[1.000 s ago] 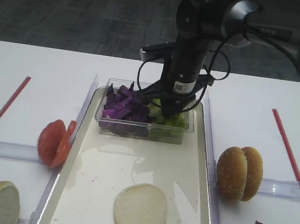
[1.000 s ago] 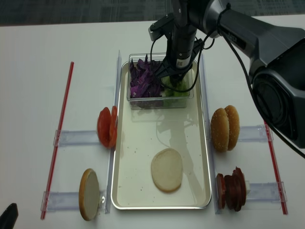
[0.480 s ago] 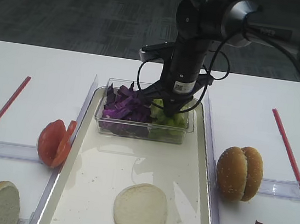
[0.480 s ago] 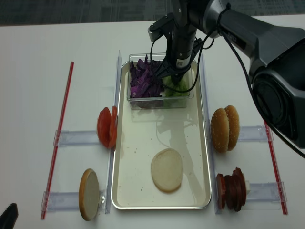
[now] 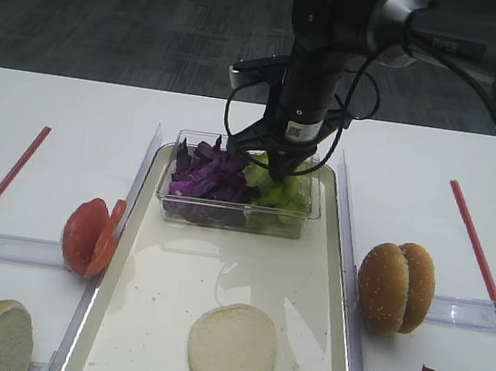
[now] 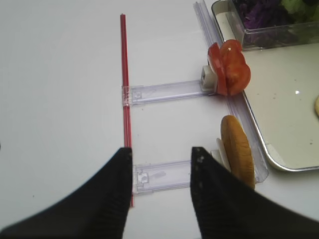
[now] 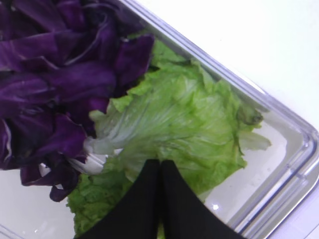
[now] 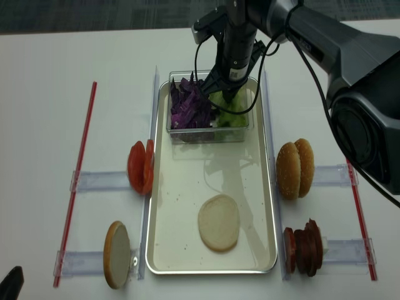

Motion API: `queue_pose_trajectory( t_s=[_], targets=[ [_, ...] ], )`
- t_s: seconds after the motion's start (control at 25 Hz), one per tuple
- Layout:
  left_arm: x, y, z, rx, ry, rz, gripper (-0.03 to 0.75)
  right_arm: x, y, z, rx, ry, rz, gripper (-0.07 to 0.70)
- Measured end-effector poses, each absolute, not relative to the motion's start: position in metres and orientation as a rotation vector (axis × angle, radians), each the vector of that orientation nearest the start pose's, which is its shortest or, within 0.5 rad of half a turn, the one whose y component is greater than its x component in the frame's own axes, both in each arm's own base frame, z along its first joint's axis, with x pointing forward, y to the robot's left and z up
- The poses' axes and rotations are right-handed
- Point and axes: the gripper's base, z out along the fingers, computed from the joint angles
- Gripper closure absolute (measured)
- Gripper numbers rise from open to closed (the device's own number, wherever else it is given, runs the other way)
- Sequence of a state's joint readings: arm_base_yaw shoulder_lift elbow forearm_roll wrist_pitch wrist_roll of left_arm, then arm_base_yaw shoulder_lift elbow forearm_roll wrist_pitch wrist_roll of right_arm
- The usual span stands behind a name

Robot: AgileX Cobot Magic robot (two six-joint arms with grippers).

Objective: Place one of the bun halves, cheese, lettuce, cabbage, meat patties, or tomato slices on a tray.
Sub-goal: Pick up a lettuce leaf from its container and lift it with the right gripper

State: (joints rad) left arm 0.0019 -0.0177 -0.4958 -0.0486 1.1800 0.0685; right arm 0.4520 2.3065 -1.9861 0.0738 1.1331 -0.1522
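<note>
Spanning the white table [image 5: 56, 114], long cream tray [image 8: 181, 250] with one pale bun half [image 8: 219, 222] lying flat near its front end. At far end, clear tub [image 5: 313, 214] holding purple cabbage [image 5: 205, 176] left, lettuce [image 7: 184, 124] right. Right gripper [image 7: 160, 172] clenched on a lettuce leaf over the tub. Left gripper [image 6: 160, 164] spread apart, holding nothing, above table near left-side bun half.

Both high views look down on the tray [image 5: 335, 252]; each wrist camera peers past its own end effector, close in.
</note>
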Motion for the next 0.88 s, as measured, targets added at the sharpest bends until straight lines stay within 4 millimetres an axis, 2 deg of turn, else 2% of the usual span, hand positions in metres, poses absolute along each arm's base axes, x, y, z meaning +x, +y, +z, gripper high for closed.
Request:
queue_pose_trajectory(
  t_s=[0.88],
  targets=[
    [-0.0126, -0.0041, 0.2667, 0.078, 2.148, -0.018, 0.444, 0.4340, 0.2168, 0.1837, -0.850, 2.831, 0.135, 0.603]
  ],
)
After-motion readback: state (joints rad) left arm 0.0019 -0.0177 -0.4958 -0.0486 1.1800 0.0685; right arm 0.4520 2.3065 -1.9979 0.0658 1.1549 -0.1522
